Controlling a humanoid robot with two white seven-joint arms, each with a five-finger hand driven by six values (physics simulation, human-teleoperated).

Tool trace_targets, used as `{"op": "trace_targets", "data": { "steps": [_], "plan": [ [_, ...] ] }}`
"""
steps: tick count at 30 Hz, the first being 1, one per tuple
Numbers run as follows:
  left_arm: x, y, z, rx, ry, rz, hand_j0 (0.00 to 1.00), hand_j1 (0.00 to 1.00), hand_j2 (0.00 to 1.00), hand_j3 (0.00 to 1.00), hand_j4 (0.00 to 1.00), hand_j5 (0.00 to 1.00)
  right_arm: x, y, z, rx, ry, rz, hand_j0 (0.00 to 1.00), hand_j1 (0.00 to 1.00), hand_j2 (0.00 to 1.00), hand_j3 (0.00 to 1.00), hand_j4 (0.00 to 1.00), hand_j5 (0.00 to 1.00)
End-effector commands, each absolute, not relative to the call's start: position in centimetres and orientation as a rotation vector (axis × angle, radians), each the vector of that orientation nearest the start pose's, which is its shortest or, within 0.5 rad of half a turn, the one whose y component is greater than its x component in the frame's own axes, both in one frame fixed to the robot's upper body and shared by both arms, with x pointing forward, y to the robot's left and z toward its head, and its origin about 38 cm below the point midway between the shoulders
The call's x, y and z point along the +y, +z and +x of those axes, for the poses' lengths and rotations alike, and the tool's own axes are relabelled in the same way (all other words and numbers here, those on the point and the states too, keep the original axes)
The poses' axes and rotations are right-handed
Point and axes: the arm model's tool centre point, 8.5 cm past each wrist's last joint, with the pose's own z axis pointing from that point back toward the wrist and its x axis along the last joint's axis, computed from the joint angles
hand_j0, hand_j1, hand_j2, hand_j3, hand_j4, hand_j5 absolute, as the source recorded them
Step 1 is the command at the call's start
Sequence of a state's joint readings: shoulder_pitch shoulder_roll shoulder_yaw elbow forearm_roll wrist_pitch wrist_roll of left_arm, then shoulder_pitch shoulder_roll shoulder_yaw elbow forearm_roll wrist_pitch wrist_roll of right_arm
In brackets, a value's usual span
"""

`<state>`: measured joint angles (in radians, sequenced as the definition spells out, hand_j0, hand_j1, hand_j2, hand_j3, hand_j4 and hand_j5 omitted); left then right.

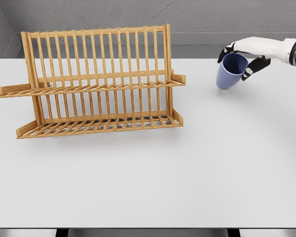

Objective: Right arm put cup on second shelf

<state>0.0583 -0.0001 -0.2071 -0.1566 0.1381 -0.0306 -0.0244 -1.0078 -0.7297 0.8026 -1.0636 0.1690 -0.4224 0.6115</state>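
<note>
The right hand (246, 55) has its fingers wrapped around the blue cup (231, 70), tilted and apparently clear of the table (187, 173). The pick-up looks done; the wooden rack (96, 84), well off to the hand's left, awaits the cup on its upper shelf (89, 89).

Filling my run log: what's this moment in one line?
right hand: shut on blue plastic cup, tilted, off table | wooden two-tier dish rack: both shelves empty | left arm: unseen

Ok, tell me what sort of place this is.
Probably a simulated test bench staged like a kitchen drying area: a plain white table, a wooden two-tier dish rack, and a blue cup held in the right hand against bare grey walls.
</note>
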Motion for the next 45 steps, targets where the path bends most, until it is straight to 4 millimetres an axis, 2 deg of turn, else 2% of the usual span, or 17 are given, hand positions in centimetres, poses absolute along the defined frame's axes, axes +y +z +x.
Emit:
{"op": "trace_targets", "data": {
  "steps": [1, 9, 11, 18, 20, 35, 45],
  "plan": [
    [25.8, -26.4, 1.9, -0.123, -0.075, 0.033, 1.0, 1.0, 1.0, 1.0, 1.0, 1.0, -32.9, 27.8, 52.2, -1.325, 1.764, -0.425, 0.64, 0.64, 0.64, 0.64, 0.64, 0.64],
    [25.8, -26.4, 1.8, -0.121, -0.074, 0.033, 1.0, 1.0, 1.0, 1.0, 1.0, 1.0, -31.7, 29.4, 51.9, -1.371, 1.805, -0.439, 0.64, 0.64, 0.64, 0.64, 0.64, 0.64],
    [25.8, -26.4, 1.8, -0.121, -0.074, 0.033, 1.0, 1.0, 1.0, 1.0, 1.0, 1.0, -31.5, 30.8, 51.8, -1.405, 1.806, -0.459, 0.64, 0.64, 0.64, 0.64, 0.64, 0.64],
    [25.8, -26.4, 1.8, -0.121, -0.074, 0.033, 1.0, 1.0, 1.0, 1.0, 1.0, 1.0, -31.3, 33.6, 50.6, -1.474, 1.825, -0.508, 0.64, 0.64, 0.64, 0.64, 0.64, 0.64],
    [25.8, -26.4, 1.8, -0.121, -0.074, 0.033, 1.0, 1.0, 1.0, 1.0, 1.0, 1.0, -30.6, 34.5, 50.1, -1.508, 1.843, -0.518, 0.64, 0.64, 0.64, 0.64, 0.64, 0.64],
    [25.8, -26.4, 1.9, -0.124, -0.075, 0.032, 1.0, 1.0, 1.0, 1.0, 1.0, 1.0, -25.2, 36.8, 47.0, -1.641, 1.995, -0.499, 0.64, 0.64, 0.64, 0.64, 0.64, 0.64],
    [25.8, -26.4, 1.9, -0.124, -0.075, 0.032, 1.0, 1.0, 1.0, 1.0, 1.0, 1.0, -22.7, 37.9, 45.4, -1.709, 2.058, -0.489, 0.64, 0.64, 0.64, 0.64, 0.64, 0.64]
  ]
}}
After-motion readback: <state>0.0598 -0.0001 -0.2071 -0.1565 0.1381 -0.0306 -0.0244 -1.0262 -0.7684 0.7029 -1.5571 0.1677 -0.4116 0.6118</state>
